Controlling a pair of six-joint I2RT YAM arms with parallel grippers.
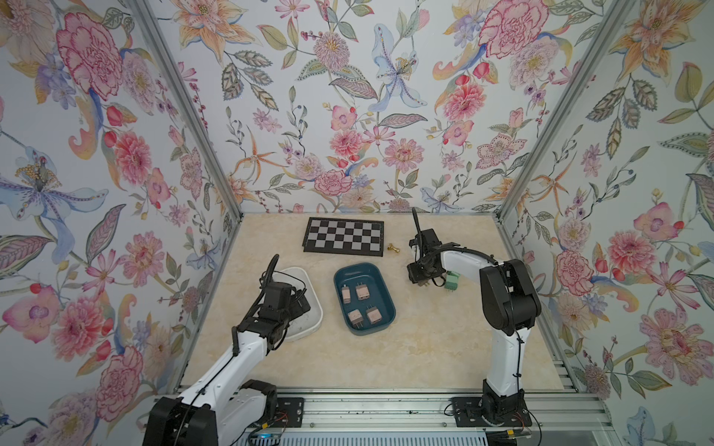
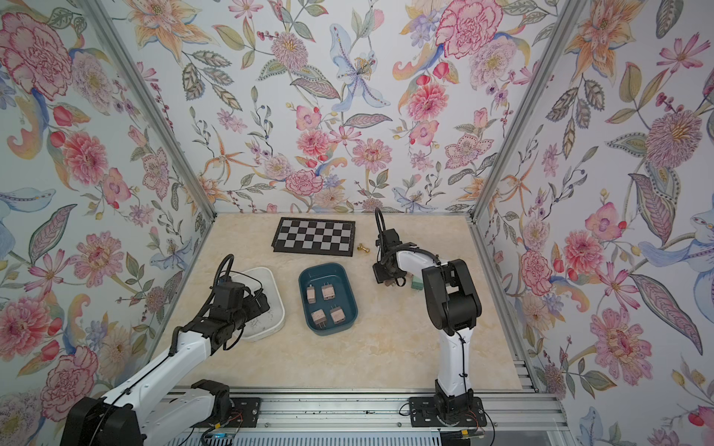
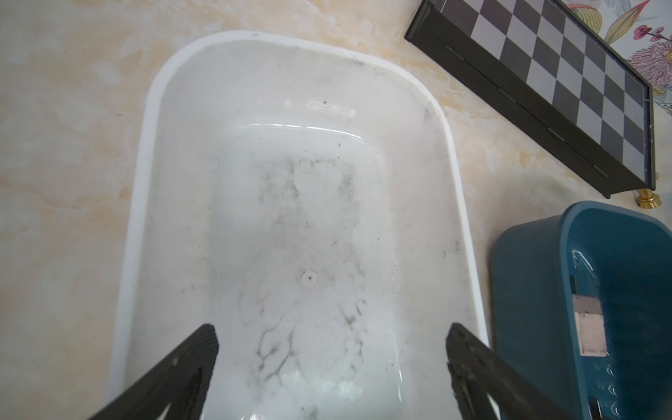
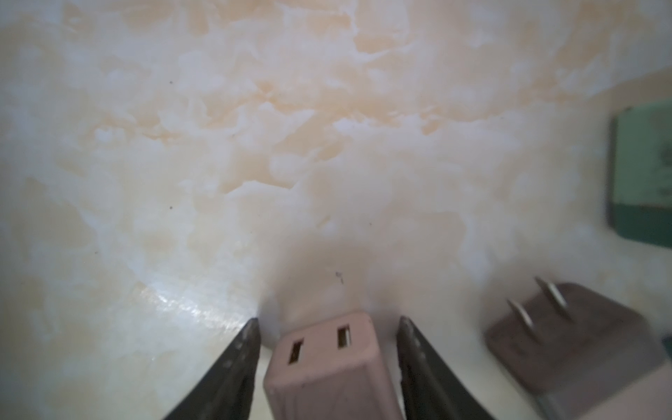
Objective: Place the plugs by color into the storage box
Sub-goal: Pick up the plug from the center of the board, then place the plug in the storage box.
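**Right gripper** (image 4: 328, 320): jaws part-way open, straddling a pink plug (image 4: 327, 367) that stands on the table (image 4: 254, 145). A sliver of table shows on each side of the plug, so no firm hold is evident.

**Left gripper** (image 3: 332, 349): spread wide above the white tub (image 3: 145, 182), holding nothing.

Hazards noted:
1. The plug is small and smooth-sided. If one jaw meets it first, it may twist, tip or squirt out from between them.
2. A second pink plug (image 4: 567, 345), prongs uppermost, lies just outside one jaw, with a green plug (image 4: 643, 174) farther out on that side. A sideways correction could knock either.
3. Four pink plugs (image 1: 361, 303) already lie in the blue tub (image 1: 335, 282), well away from the right gripper. A weak hold risks a drop in transit, and a release over the white tub would be a mis-sort.
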